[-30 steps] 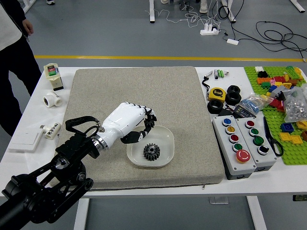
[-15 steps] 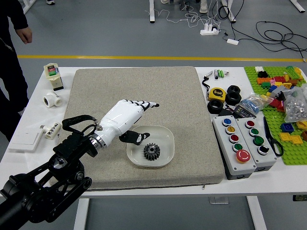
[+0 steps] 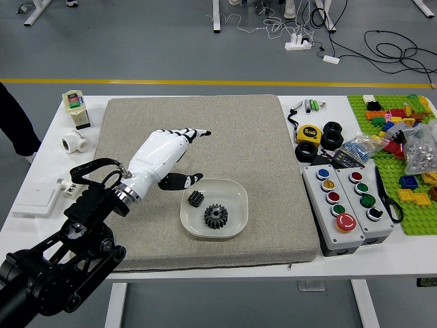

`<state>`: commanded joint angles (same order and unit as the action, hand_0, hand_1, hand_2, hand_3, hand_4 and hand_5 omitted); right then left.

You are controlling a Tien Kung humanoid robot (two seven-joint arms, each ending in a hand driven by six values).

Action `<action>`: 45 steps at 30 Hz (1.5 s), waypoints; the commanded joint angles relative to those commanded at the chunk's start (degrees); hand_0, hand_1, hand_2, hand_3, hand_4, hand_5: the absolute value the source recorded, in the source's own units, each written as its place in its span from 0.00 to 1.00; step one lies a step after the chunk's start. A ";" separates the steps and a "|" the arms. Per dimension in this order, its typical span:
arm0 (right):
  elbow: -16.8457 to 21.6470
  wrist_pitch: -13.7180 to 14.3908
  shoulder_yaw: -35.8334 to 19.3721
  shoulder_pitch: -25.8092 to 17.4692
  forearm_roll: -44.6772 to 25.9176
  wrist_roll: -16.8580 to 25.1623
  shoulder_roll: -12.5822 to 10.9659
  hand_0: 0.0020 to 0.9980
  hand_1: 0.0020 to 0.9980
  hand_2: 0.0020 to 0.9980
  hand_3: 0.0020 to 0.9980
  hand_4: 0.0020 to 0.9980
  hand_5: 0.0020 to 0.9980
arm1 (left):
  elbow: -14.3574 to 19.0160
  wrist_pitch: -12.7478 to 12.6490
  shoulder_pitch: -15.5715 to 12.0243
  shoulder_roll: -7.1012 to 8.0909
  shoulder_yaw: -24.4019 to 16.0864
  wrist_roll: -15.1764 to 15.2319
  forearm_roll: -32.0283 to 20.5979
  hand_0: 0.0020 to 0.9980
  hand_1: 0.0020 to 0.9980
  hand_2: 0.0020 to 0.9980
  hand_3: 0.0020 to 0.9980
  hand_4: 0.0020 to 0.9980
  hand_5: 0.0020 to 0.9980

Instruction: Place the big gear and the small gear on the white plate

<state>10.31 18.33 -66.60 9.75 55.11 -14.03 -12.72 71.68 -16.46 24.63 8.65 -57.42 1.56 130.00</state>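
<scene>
Nearest the robot, the front edge of the surface (image 3: 205,276) runs below the plate, with the grey mat (image 3: 273,232) spread under and around the plate. The left arm (image 3: 85,239) comes in from the left of the plate. To the right of the plate stand two button boxes (image 3: 338,208), well apart from it and out of the way of this work.

The big gear (image 3: 216,216) sits inside the plate, a little nearer than its middle, with its round toothed face up. Just beyond it, toward the plate's left side, is the small gear (image 3: 196,199), also inside the rim; it seems tipped or lying on its side, though I cannot tell which. The two gears look apart. The white plate (image 3: 236,205) therefore carries both, and the placing looks done.

The step in hand is, I judge, getting clear without upsetting anything. The left hand (image 3: 156,156) is at the plate's far left corner, open and holding nothing: fingers stretched out, thumb well away from them. The thumb tip is right by the plate's rim; whether it touches I cannot tell. Best to lift first, then draw off to the left of the plate, keeping the fingers spread. A low sideways sweep could catch the rim and tilt or drag the plate, or knock the small gear, which may roll if nudged.

Farther off, left of the plate and beyond the surface, a person's leg (image 3: 13,123) shows.
</scene>
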 joint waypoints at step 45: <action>0.00 -0.05 -0.78 -1.25 1.27 -0.33 0.48 0.60 0.61 0.70 0.55 0.76 0.65 | -2.42 6.41 -11.14 -3.03 -15.60 7.79 -71.80 0.81 0.84 0.89 0.83 0.79 0.82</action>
<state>10.31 18.27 -67.38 8.49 56.39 -14.36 -12.24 69.27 -10.05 13.49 5.61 -73.02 9.35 58.20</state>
